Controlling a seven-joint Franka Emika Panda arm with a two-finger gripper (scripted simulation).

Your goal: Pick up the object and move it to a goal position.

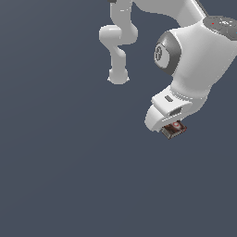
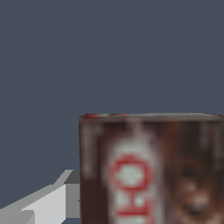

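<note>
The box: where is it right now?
In the exterior view the box sits right of centre, tucked under the white pincer; it fills the wrist view's foreground.

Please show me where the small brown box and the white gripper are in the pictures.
small brown box (image 2: 148, 170): wrist view, its printed face.
white gripper (image 1: 172, 126): exterior view, between the fingertips, at the box.

A plain, matte slate-blue flat surface fills the exterior view from edge to edge. The white robot arm's rounded base stands on it toward the top of that view.
</note>
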